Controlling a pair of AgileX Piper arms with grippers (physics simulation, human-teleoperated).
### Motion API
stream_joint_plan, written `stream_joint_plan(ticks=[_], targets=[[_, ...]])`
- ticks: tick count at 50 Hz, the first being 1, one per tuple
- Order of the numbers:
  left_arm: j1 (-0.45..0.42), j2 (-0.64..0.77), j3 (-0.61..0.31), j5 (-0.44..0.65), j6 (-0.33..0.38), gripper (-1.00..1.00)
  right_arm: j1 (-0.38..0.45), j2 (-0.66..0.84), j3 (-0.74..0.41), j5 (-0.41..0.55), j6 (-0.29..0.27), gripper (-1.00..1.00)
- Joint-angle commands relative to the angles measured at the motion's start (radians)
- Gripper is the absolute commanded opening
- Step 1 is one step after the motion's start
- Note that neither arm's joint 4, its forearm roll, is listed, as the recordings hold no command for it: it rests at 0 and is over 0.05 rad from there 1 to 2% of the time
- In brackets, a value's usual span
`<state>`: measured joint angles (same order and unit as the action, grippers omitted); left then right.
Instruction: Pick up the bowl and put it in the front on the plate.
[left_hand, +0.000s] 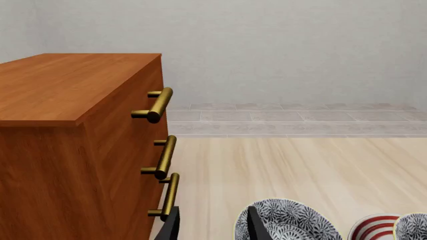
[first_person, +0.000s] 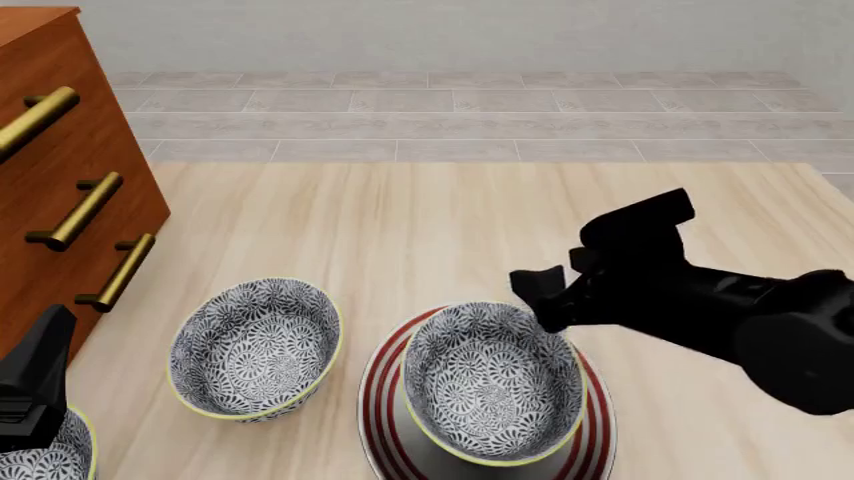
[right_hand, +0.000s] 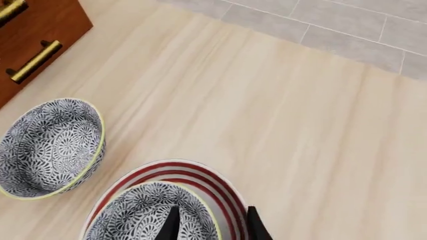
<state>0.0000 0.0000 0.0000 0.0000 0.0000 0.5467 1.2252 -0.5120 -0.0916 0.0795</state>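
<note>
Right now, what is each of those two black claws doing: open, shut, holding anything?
Left gripper: open, holding nothing.
Right gripper: open, fingers astride the rim of the grey-blue floral bowl on the red-ringed white plate, not clamped.

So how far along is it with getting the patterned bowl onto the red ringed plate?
Mostly done, it looks. The grey-blue floral bowl with the pale yellow rim already sits on the white plate with red rings. In hand: the right gripper is at that bowl's rim, fingers straddling it, so whether it has let go is unclear. Left: release and pull clear. The left gripper appears open and holds nothing.
</note>
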Motion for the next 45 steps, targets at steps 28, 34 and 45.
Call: stream_joint_plan(ticks=[28,34,45], targets=[[0.000,0.000,0.000,0.000,0.000,1.00,0.006,-0.201,-0.109,-0.083,-0.117,1.00],[0.000,0.000,0.000,0.000,0.000,1.00,-0.009,-0.244,-0.106,-0.116,-0.107,1.00],[0.000,0.000,0.000,0.000,0.000,1.00,-0.001,-0.233,-0.091,-0.171,-0.134,1.00]])
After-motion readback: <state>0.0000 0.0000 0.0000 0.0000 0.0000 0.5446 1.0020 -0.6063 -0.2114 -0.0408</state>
